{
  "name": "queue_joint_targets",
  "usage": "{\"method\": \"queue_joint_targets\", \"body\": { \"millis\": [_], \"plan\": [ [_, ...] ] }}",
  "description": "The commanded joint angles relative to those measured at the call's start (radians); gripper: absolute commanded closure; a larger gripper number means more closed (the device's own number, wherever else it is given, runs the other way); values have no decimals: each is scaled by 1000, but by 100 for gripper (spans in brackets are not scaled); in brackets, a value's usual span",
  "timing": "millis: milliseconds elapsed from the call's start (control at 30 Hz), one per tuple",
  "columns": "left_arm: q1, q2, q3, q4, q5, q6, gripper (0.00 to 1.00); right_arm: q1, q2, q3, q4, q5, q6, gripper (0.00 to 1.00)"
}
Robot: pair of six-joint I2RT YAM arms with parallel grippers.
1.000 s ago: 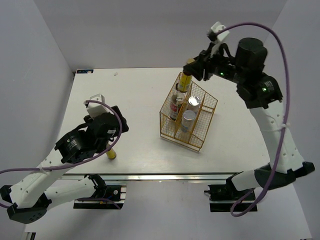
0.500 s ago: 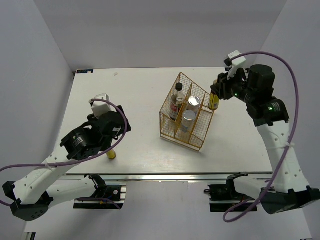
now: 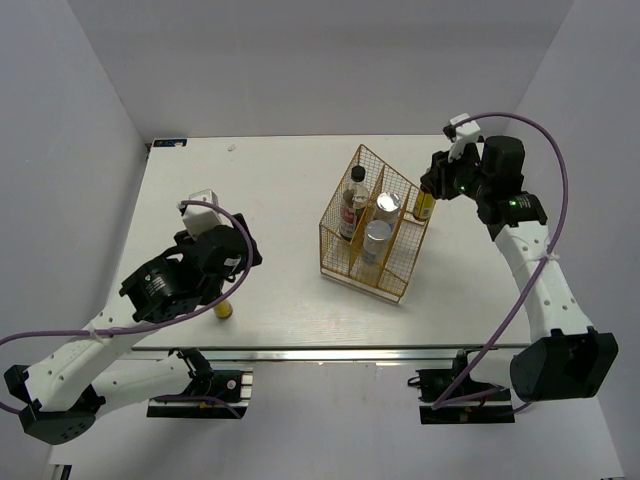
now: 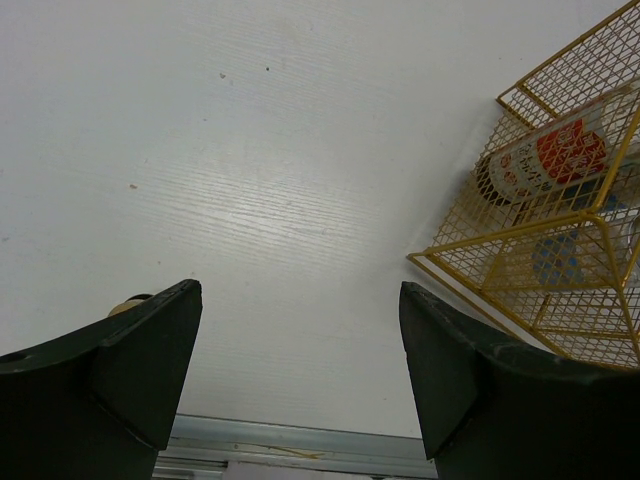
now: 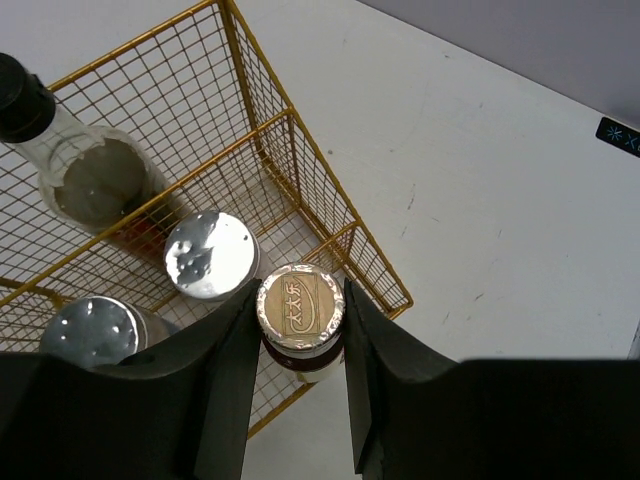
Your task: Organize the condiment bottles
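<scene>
- Right gripper (image 3: pixel 431 196) (image 5: pixel 300 325): the fingers pinch the amber bottle (image 3: pixel 424 209) (image 5: pixel 300 305) by its cap. The bottle hangs upright at the right corner of the basket (image 3: pixel 343 258) (image 5: pixel 268 128). Whether it is inside or outside the wire cannot be told.
- Left gripper (image 4: pixel 300 370): the jaws are spread wide with nothing between them, over the near left of the table (image 3: pixel 260 200) (image 4: pixel 300 150).
- Second amber bottle (image 3: pixel 222 309): stands upright on the table just beside the left gripper, close to the near edge and well apart from the basket.
- Far cylinder (image 3: pixel 388 203) (image 5: pixel 210 255) and near cylinder (image 3: pixel 376 236) (image 5: pixel 100 330): white, silver lids up, standing in the same basket compartment.
- Clear bottle (image 3: pixel 352 200) (image 5: pixel 95 180) (image 4: pixel 545 160): upright, dark cap, red label, in a basket compartment left of the far cylinder.
</scene>
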Motion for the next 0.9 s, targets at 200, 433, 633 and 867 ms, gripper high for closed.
{"method": "queue_joint_targets", "body": {
  "millis": [200,433,633,867],
  "plan": [
    [-1,-10,-14,8,7,-18,10,-8,82,-63,259,-50,0,100],
    [-1,-7,-19,3,2,-22,10,-10,116,-140,334,-78,5,100],
    [-1,-10,-23,-6,-1,-32,10,-10,110,-232,397,-78,-17,100],
    [-3,-7,-30,-3,-5,-30,8,-10,110,-279,415,-75,-26,96]
  ]
}}
